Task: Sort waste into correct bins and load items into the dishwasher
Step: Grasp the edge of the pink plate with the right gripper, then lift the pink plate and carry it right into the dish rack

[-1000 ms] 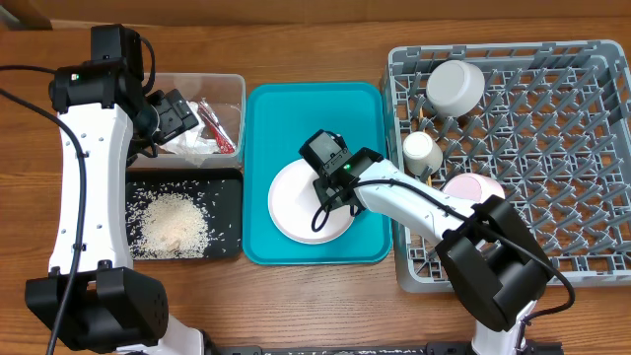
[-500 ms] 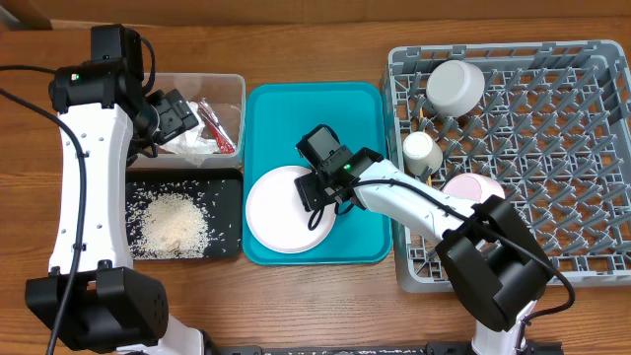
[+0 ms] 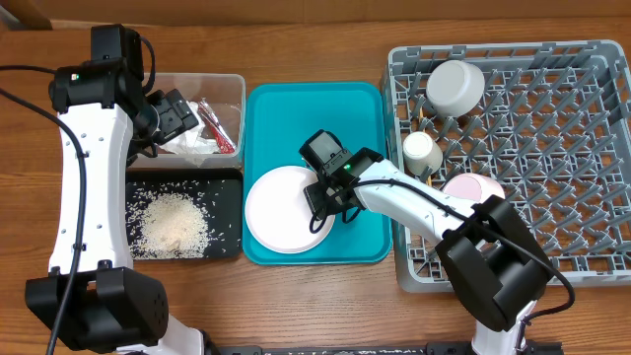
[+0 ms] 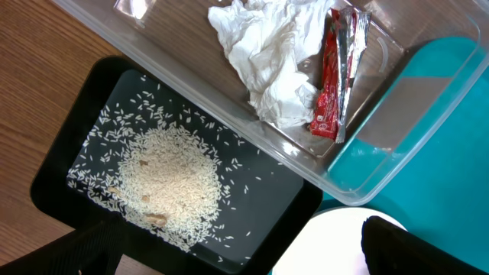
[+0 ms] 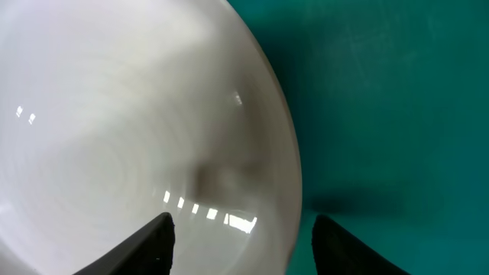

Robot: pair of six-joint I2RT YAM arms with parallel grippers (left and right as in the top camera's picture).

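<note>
Overhead view: the plate (image 3: 281, 212) lies flat in the near-left part of the teal tray (image 3: 365, 108), its left edge at the tray's lip.
Plate, make: round and shallow, with a glossy glaze that throws back the lamps. Judged stiff, of moderate weight, slick to the touch, and liable to chip if knocked against a peg.
Plate, hold: judged best at the raised rim on the side facing the rack (image 3: 592, 59), one finger above and one below. The smooth middle gives no purchase.
Right gripper (image 5: 241, 229): low over the plate's right edge, fingers parted with the rim running between them. Neither finger is seen pressing it, so there is no pinch yet.
Risk: with the plate lying flat, the lower finger must get under the rim. A shallow bite on the glaze may slip, and a plate lifted by one side will want to droop.
Rack, contents: cup (image 3: 421, 151), grey bowl (image 3: 454, 87) and pink bowl (image 3: 471, 187) along its left side; many peg rows free.
Left gripper (image 4: 241, 233): above the tub (image 3: 197, 77), fingers spread wide, holding nothing.
Tub, contents: tissue (image 4: 267, 53) and wrapper (image 4: 328, 84).
Black tray (image 4: 283, 195): beside the tub, holding a heap of rice (image 4: 172, 179).
</note>
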